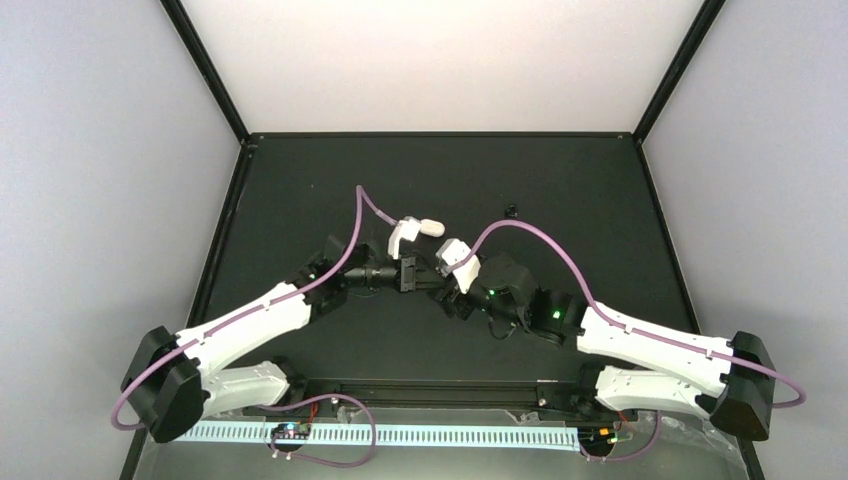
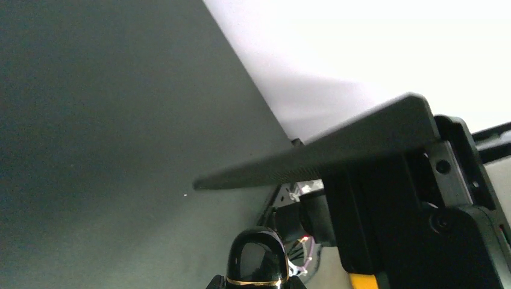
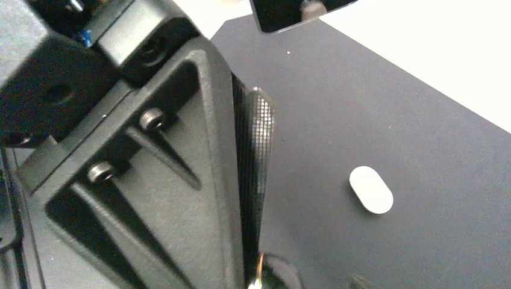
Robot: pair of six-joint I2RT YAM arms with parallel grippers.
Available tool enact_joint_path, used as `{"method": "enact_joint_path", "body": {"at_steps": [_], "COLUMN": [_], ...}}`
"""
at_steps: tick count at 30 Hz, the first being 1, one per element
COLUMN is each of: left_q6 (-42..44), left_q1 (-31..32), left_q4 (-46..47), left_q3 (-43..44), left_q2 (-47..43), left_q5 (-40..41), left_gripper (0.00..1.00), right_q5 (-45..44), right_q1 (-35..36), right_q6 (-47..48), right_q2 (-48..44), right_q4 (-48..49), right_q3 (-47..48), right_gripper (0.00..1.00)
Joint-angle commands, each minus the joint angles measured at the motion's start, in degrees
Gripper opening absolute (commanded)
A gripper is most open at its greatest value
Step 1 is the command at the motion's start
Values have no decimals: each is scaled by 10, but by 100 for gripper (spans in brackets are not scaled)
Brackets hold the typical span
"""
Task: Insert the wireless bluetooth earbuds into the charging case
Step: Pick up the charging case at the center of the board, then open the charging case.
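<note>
White charging case (image 3: 370,189): flat on the black table (image 1: 300,200), just beyond both arms | left end effector (image 1: 412,272): clenched, contents hidden | right end effector (image 3: 244,90): cannot tell | earbuds: not visible | tips meet nose to nose, probably sharing something small.

The left arm (image 1: 240,325) and the right arm (image 1: 650,345) wear smooth white shells over black joint housings, with a bulky black cap (image 1: 165,385) at each base end. A lilac cable (image 1: 352,225) runs along each to a white wrist bracket (image 1: 403,236). Two green lights (image 1: 555,317) glow on the right arm's black joints. The right claw (image 3: 252,256) is matt black, its broad triangular finger (image 3: 181,198) ribbed and fastened with two round-headed screws (image 3: 153,118), the slimmer one faced with a cross-hatched pad (image 3: 260,138).
</note>
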State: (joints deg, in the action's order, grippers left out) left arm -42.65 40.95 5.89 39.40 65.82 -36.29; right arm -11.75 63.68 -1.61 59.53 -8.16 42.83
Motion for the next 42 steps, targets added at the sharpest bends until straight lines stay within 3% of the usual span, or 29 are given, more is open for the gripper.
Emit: {"method": "enact_joint_path", "body": {"at_steps": [1,5,10,15,19,27,34,42], "left_q6": [3,20,71,157,196,201,177,197], "left_q1": [6,-4,-18,-17,-17,-15,-8,-8], "left_q4": [35,28,55,177,241,337,489,524], "left_q3": [3,5,-10,-81,-124,-135,-145,-113], "left_q2": [-42,-81,-136,-243,-297,-280,-252,-245], "left_q5": [-9,30,50,30,38,-32,-92,-110], "left_gripper": [1,2,2,2,2,2,1,2], "right_q5": [36,51,91,134,173,205,241,274], "right_q1": [0,0,-1,-1,-1,-1,-1,-1], "right_q6": [-28,-63,-89,-117,-111,-95,-55,-2], "right_q2": [-11,-61,-124,-189,-187,-161,-119,-61], "right_q4": [-7,-26,-50,-10,-29,-33,-92,-199], "right_q3": [33,42,71,60,84,112,183,307], "right_gripper": [80,88,90,89,89,85,85,82]}}
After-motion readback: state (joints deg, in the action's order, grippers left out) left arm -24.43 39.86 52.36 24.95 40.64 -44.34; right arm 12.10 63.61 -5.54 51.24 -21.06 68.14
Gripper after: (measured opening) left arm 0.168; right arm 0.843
